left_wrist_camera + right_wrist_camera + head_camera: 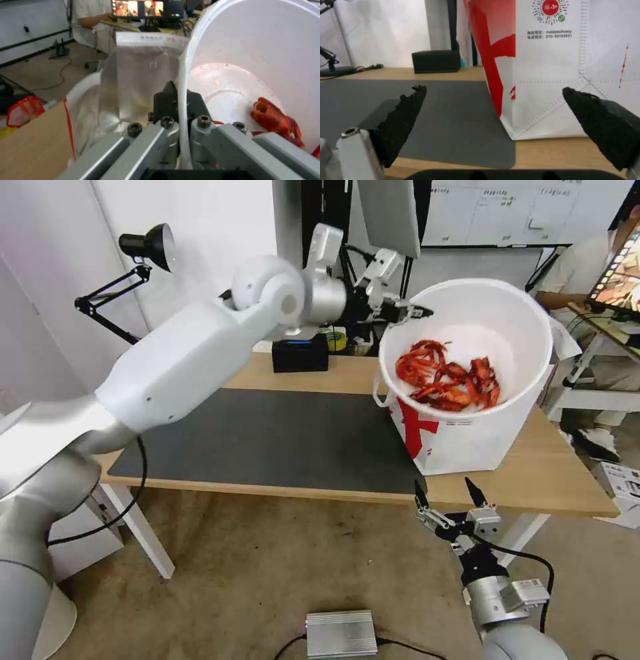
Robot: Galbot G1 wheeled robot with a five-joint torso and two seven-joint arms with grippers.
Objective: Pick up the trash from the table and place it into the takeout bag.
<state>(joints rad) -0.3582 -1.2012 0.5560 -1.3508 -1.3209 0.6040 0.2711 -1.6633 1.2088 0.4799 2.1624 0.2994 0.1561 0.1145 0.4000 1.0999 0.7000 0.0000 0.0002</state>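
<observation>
My left gripper (410,311) is shut on the rim of the white bowl (490,307), holding it tilted in the air above the takeout bag (467,443). Red shells (447,380) lie in the low side of the bowl. In the left wrist view the black fingertips (166,100) pinch the bowl's rim (183,75), with red shells (273,120) inside and the bag's silvery lining (133,82) beyond. The white bag with its red panel (546,75) stands on the table (533,480) at the mat's right edge. My right gripper (448,492) hangs open, nothing between its fingers, just before the table's front edge (493,88).
A dark grey mat (267,440) covers the table's middle. A black box (300,355) and a tape roll (337,339) sit at the back edge, a black desk lamp (143,247) at back left. A silver box (341,633) lies on the floor in front.
</observation>
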